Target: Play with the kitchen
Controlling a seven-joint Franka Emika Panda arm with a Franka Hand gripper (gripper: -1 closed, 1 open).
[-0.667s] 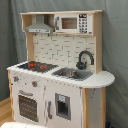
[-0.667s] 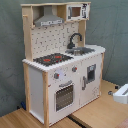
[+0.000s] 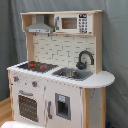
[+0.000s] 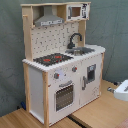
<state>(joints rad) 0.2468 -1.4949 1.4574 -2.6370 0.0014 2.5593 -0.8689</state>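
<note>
The kitchen is a tall white and light-wood toy standing upright on a wooden floor. Its black-and-red hob lies beside the sink with a black faucet. The windowed oven door looks closed. A grey hood and a toy microwave sit on top. A white blocky part, apparently my gripper, pokes in at the second exterior view's right edge, apart from the kitchen.
A dark grey curtain hangs behind the kitchen. Wooden floor panels spread in front of it. The small cupboard door with its dark window is closed.
</note>
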